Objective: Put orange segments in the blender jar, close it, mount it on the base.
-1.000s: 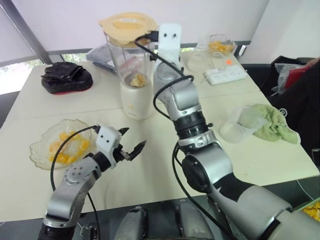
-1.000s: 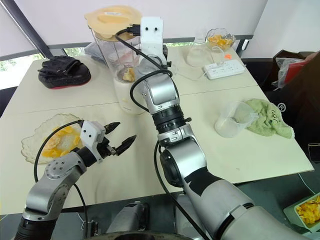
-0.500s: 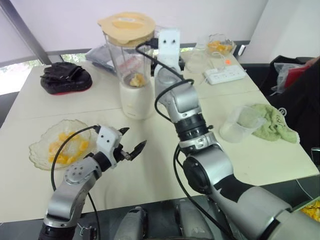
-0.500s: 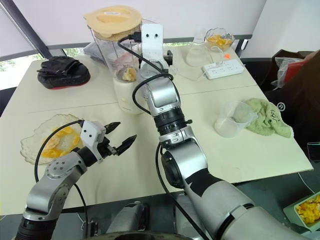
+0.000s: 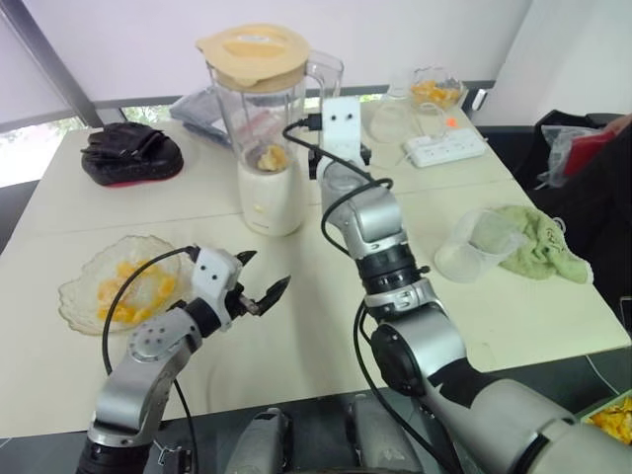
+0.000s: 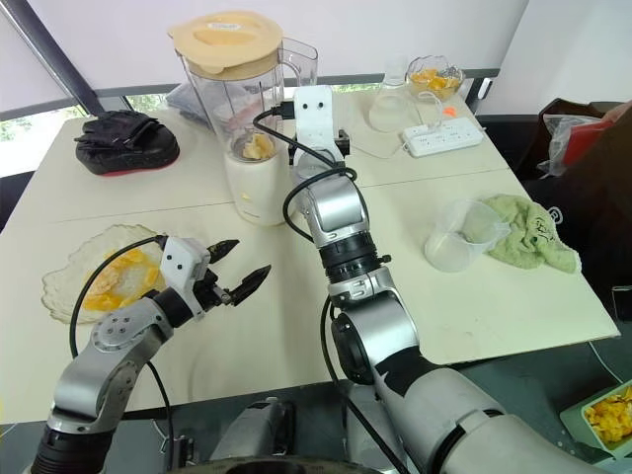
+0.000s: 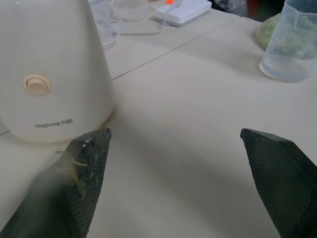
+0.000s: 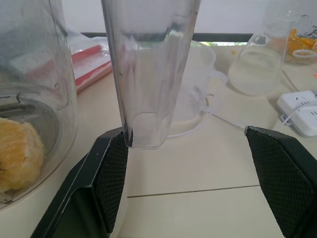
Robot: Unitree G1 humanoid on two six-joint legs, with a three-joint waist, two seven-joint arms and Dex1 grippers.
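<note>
Hovering nearest over the table (image 5: 296,326), the left gripper (image 5: 265,271) spreads its fingers wide and carries nothing; it sits just where it did a second ago, beside the glass dish (image 5: 69,294) that still has orange segments (image 5: 133,291) in it.

Further out, the right arm is what has moved; a second ago its wrist stood high against the blender jar (image 5: 259,114), and it has since drawn back toward the robot and lower, leaving the jar's handle (image 5: 328,74) in plain sight; the right gripper (image 8: 184,136) is partly open and empty, the handle rising between its fingers, one finger just beside the handle's foot, though whether they touch I cannot tell.

Beyond it the jar stands upright on the white base (image 5: 269,197), the yellow lid (image 5: 253,44) on top and an orange piece (image 8: 17,153) at the bottom; jar, lid and base have not shifted over that second.

To the right lie a measuring cup (image 5: 472,245) and a green cloth (image 5: 538,242); farther back, a power strip (image 5: 444,148).

Releasing and retreating suggests the mounting is done; filled, closed and seated, the task looks all but complete, with only pulling both arms clear seeming to remain.
</note>
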